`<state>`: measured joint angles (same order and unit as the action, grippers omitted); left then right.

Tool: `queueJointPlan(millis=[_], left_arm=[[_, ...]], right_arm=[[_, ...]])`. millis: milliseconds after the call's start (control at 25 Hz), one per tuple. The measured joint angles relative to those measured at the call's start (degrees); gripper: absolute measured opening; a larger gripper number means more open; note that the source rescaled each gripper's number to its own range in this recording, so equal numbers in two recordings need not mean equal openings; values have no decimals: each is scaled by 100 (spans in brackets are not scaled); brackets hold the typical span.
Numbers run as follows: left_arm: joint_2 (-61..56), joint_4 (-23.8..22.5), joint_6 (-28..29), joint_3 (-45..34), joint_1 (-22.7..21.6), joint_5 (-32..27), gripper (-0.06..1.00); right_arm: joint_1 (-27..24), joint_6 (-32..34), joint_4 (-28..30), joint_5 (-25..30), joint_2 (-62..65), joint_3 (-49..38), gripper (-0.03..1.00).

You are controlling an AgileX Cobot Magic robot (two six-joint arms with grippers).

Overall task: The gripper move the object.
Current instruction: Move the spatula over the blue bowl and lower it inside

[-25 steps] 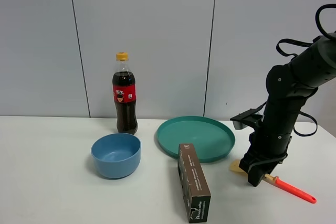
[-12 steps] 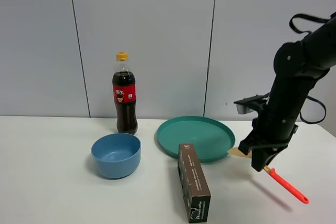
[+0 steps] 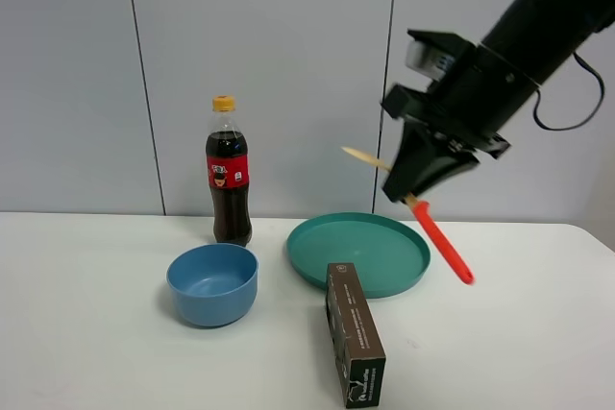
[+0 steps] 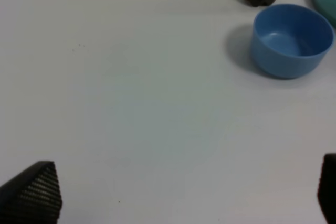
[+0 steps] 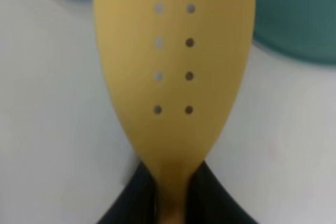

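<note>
Spatula (image 3: 442, 242) raised off table (image 3: 96, 333) since before, handle slanting down, clamped in right end effector (image 3: 408, 194)

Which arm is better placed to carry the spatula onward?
Right. The right gripper is shut on the spatula, held in the air by the teal plate. The left gripper is open and empty, well away from the blue bowl.
</note>
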<state>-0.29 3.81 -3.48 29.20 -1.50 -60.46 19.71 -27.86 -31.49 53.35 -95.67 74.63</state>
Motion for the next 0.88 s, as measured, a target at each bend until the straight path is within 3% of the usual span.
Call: queueJointPlan(millis=[80,200,600,880], left_arm=[[0,0,0,0,0,0,100],[0,0,0,0,0,0,100],[0,0,0,0,0,0,100],[0,0,0,0,0,0,100]], right_arm=[[283,-94,-340,-193,20,203,0],[735,-155,-315,-666,-57,548,0],[2062,-212,1036,-2096,-1823,2059,0],[2416,-231,1572,-3169,-3016,2631,0]])
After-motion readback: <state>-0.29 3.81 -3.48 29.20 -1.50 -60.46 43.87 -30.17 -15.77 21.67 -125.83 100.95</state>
